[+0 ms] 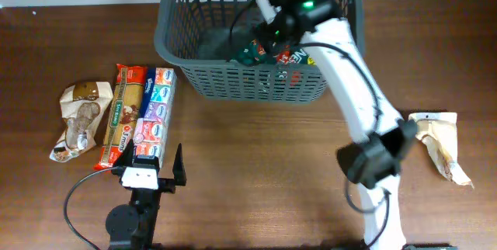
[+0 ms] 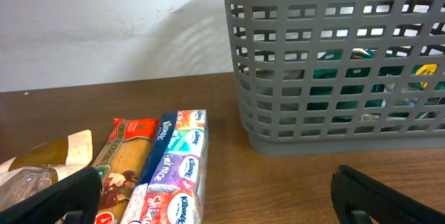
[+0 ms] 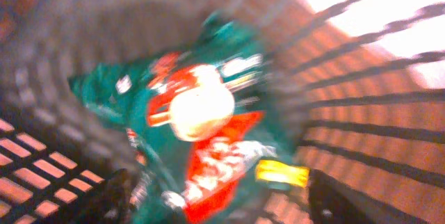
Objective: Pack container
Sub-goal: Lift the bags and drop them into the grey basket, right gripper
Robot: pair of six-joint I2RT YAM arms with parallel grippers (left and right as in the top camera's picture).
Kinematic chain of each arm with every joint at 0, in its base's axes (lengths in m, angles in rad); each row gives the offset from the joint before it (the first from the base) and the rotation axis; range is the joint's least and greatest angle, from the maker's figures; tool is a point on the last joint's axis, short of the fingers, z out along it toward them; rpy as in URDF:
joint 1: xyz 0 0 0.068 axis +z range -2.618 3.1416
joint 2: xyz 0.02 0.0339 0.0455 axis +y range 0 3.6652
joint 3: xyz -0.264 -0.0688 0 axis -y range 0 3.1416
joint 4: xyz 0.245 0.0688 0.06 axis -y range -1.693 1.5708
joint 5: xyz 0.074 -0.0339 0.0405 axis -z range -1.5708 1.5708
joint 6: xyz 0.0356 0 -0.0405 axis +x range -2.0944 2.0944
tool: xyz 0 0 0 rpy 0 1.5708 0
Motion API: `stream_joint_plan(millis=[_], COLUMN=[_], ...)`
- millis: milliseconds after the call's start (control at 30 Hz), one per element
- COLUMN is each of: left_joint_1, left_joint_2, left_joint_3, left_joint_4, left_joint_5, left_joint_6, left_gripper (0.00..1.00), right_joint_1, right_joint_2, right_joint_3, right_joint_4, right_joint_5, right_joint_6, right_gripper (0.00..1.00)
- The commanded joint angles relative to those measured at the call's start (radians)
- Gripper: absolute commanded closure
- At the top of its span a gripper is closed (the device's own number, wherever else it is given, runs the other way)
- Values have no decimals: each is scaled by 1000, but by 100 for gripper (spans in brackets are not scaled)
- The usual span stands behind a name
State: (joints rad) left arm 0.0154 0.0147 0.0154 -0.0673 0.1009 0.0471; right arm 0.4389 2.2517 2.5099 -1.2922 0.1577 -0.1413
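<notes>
The dark grey container [image 1: 172,46] stands at the back middle of the table. A green and red snack packet [image 1: 256,50] lies inside it. My right gripper [image 1: 273,26] reaches into the container from above. In the blurred right wrist view its fingers [image 3: 222,197] are spread wide just over the packet [image 3: 195,106], with the lattice wall [image 3: 361,92] around. My left gripper [image 1: 153,166] is open and empty at the front left, well above the table. In the left wrist view [image 2: 222,197] it faces the container [image 2: 334,113].
A pack of tissues [image 1: 155,110], a pasta packet [image 1: 124,114] and a brown paper bag [image 1: 78,118] lie in a row at the left, just beyond my left gripper. Another brown paper bag [image 1: 439,145] lies at the right edge.
</notes>
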Motion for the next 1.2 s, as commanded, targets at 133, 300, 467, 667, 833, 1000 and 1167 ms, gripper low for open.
stream_joint_plan(millis=[133,300,467,667,833,1000,1167], left_joint_1=[5,5,5,5,5,5,5], left_joint_2=[-9,-9,-9,-9,-9,-9,-9], left_joint_3=[-7,-7,-7,-7,-7,-7,-7], left_joint_4=[-1,-1,0,-1,0,-1,-1], left_joint_5=[-3,-3,-3,-3,-3,-3,-3], left_joint_6=[-6,-6,-6,-6,-6,-6,-6], left_gripper=[1,1,1,1,1,1,1], right_joint_1=[-236,-543,-814,-911,-924,-925,-931], right_joint_2=[-369,-445,-461,-459,-459,-459,-459], right_joint_3=[50,-11,-214,-570,-869,-1025,-1156], right_joint_4=[9,3,-1,134,253,223,206], right_joint_5=[142,46,-63,-80,-77,-69,57], right_joint_6=[0,16,50,-14,-142,-300,-341], right_gripper=[17,18,18,17,19,27,21])
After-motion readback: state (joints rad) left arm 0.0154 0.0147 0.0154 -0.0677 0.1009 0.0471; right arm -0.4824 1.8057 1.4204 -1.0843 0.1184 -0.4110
